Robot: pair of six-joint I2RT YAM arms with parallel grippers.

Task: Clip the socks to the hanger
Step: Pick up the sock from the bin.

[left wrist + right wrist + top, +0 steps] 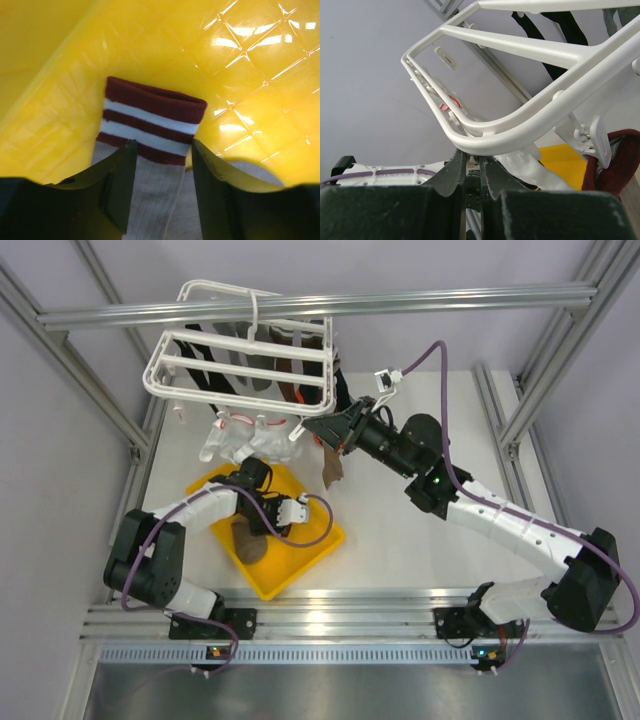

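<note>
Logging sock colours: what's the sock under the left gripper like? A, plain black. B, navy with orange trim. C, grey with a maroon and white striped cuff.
C: the sock at the left gripper, in the yellow tray, has a maroon-and-white striped cuff.

Glossy yellow plastic, embossed in a quilted diamond pattern, throws back hard highlights across the tray (260, 75). The sock (150, 120) in it is matt cloth, ribbed knit with a denser banded cuff. The left gripper (164, 149) shows dull black plastic. The hanger (510, 140) is smooth white plastic with a soft sheen. The frame rail (300, 306) is brushed metal, and the surface (400, 540) is matt white.
</note>
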